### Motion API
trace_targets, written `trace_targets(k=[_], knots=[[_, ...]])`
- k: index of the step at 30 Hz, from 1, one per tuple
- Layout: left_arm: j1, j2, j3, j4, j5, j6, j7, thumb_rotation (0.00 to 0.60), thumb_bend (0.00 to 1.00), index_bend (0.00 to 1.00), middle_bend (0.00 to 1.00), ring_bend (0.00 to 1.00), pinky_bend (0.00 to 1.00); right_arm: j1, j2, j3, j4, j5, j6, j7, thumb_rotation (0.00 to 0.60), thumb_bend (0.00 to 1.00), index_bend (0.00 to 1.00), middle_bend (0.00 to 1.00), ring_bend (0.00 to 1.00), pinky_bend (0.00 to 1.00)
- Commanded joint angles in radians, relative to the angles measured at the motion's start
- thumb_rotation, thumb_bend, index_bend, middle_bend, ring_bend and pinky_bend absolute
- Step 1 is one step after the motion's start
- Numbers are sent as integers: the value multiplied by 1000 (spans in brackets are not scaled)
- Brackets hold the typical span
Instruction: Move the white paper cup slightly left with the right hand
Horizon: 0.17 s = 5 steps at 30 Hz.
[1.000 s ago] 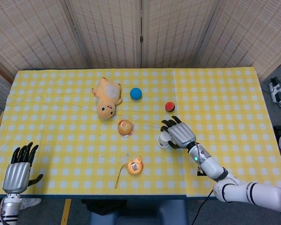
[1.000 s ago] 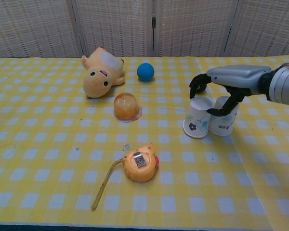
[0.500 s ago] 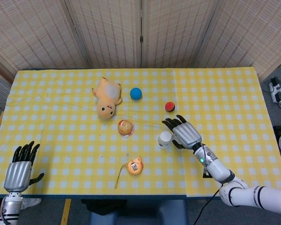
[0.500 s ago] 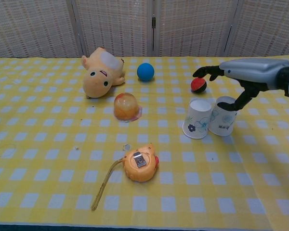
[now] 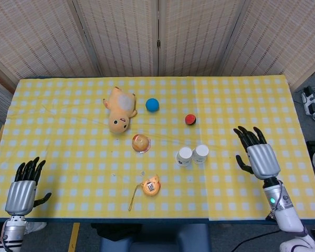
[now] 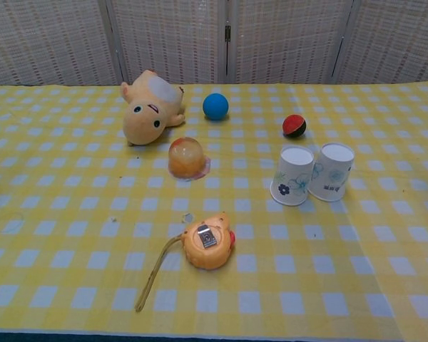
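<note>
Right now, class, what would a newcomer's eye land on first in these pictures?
Probably the orange plush toy lying at the table's far side, with the blue ball beside it. Then the two white paper cups standing side by side, right of centre, with both hands open at the table's near edges.

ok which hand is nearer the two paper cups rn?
Right. The right hand hovers open just right of the paper cups; the left hand sits at the table's near left corner.
</note>
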Motion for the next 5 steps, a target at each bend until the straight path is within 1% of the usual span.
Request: trace_targets(k=[1, 5], knots=[[0, 2, 1, -18, 15, 15, 15, 600, 213, 65, 20, 10, 0, -114, 21, -50, 14, -83, 117, 80, 600, 475, 99, 104, 153, 48], [2, 2, 0, -40, 28, 32, 36, 600, 214, 65, 20, 11, 0, -160, 15, -62, 35, -109, 149, 123, 600, 475, 98, 104, 153, 48]])
